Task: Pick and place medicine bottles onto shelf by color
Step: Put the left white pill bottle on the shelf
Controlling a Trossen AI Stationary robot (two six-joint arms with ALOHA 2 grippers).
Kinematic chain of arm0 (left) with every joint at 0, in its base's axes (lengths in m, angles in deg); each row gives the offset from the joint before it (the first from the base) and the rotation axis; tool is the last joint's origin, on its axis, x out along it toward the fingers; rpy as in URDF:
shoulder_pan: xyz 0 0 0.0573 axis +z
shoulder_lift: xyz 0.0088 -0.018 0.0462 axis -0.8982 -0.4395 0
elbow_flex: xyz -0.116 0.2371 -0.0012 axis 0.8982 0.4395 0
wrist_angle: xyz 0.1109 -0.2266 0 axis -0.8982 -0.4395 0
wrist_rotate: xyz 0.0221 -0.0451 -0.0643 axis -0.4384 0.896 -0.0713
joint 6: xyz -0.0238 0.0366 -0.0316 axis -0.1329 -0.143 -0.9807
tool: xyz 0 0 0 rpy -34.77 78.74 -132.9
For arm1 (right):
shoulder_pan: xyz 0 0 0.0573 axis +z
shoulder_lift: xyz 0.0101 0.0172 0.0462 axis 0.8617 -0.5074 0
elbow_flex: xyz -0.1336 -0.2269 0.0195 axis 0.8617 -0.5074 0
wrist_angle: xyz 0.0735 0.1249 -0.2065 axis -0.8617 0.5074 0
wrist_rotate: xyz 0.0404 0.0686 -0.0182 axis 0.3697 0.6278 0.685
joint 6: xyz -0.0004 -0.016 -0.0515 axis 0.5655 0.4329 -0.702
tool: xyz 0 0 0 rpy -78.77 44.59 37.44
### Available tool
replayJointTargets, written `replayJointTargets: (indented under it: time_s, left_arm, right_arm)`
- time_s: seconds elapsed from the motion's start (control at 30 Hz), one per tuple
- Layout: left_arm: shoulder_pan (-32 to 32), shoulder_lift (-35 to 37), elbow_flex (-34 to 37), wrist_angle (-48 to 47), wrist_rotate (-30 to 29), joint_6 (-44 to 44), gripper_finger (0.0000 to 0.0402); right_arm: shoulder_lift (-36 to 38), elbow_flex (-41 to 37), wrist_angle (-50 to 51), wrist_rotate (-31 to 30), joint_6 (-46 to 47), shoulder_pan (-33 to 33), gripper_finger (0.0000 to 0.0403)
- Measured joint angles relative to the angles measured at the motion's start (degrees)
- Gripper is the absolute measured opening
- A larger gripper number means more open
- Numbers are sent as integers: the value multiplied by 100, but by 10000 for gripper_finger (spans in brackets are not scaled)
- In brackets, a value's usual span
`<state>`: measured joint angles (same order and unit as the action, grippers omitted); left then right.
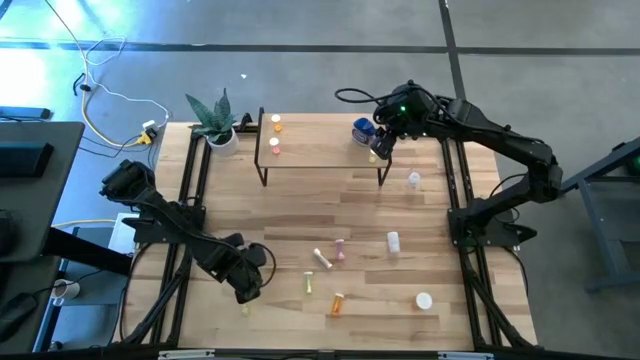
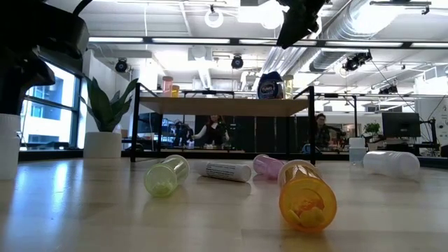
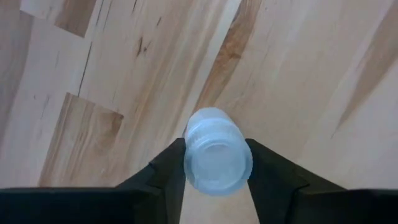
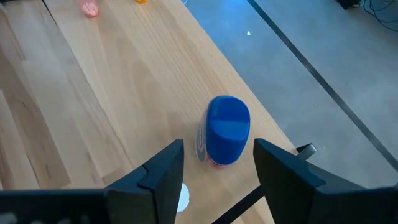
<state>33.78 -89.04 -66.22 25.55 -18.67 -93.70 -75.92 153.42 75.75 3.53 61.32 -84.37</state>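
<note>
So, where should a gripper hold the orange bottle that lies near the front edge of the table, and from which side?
Grip the orange bottle across the middle of its round body, coming straight down from above. It lies on its side on the table with clear wood on both flanks, so fingers can probably close across its width without touching a neighbour.
</note>
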Motion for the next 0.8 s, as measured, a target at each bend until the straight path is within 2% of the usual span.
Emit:
replayJointTargets:
  time_s: [0.17, 0.37, 0.6, 0.8]
  left_arm:
    - [234, 58, -2, 3, 246, 72, 123]
    - [778, 361, -178, -22, 372, 568, 150]
    - [1696, 825, -598, -68, 690, 1339, 130]
    - [2662, 1079, -1275, -453, 691, 2226, 140]
  right_arm:
    - [0, 0, 0, 0, 0, 0, 185]
    - [0, 0, 0, -4, -44, 0, 185]
    - [0, 0, -7, -7, -149, 0, 185]
    - [0, 0, -7, -7, -149, 0, 185]
